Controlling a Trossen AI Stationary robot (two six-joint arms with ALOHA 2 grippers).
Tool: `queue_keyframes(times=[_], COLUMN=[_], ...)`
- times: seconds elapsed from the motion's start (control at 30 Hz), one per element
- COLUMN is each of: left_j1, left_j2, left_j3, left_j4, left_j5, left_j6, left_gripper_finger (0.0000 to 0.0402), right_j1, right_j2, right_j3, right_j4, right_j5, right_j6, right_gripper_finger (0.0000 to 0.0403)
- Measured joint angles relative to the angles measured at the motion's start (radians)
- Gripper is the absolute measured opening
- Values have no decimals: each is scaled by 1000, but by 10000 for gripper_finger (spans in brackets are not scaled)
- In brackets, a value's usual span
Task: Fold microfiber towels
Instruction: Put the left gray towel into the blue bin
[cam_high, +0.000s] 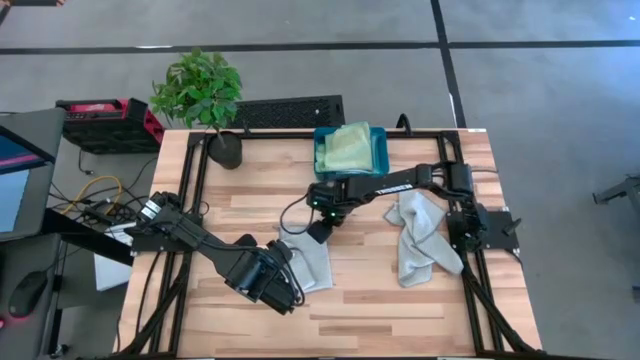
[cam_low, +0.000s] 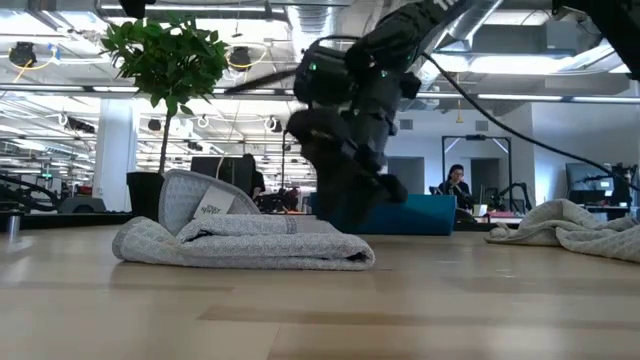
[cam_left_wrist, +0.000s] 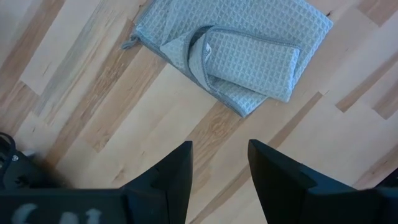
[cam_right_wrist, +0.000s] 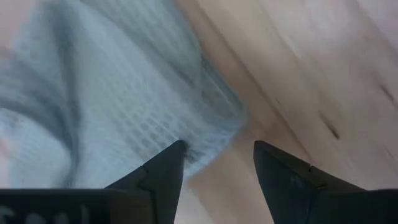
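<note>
Wooden tabletop (cam_high: 360, 300) carrying all items. Crumpled grey towel (cam_high: 418, 238) lies near the right edge, loose. Teal bin (cam_high: 380, 150) at the far edge holds a light green towel (cam_high: 348, 148). Partly folded grey towel (cam_high: 308, 262) lies near the centre, between both arms. Right gripper (cam_right_wrist: 214, 165) hangs just over this towel's edge, fingers wide, holding nothing. Left gripper (cam_left_wrist: 219, 163) hovers beside the towel above bare wood, fingers parted, empty.
</note>
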Motion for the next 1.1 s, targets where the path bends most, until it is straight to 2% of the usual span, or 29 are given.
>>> queue_keyframes(times=[0.27, 0.4, 0.5, 0.63, 0.7, 0.87, 1.1], left_j1=[0, 0, 0, 0, 0, 0, 0], left_j2=[0, 0, 0, 0, 0, 0, -1], left_j3=[0, 0, 0, 0, 0, 0, 0], left_j4=[0, -1, 0, 0, -1, 0, 1], left_j5=[1, 2, 2, 2, 2, 6, 6], left_j6=[-1, -1, -1, -1, -1, -1, -1], left_gripper_finger=[148, 148, 148, 148, 148, 148, 148], right_j1=[3, 5, 4, 6, 7, 5, -2], right_j2=[47, 47, 39, 39, 34, 6, -113], right_j3=[8, 6, 5, 4, 4, 4, 4], right_j4=[34, 37, 41, 64, 70, 41, -54], right_j5=[-25, -19, -10, -13, -15, 1, 136], right_j6=[-51, -95, -137, -195, -219, -230, -270], right_gripper_finger=[217, 199, 150, 39, 15, 15, 12])
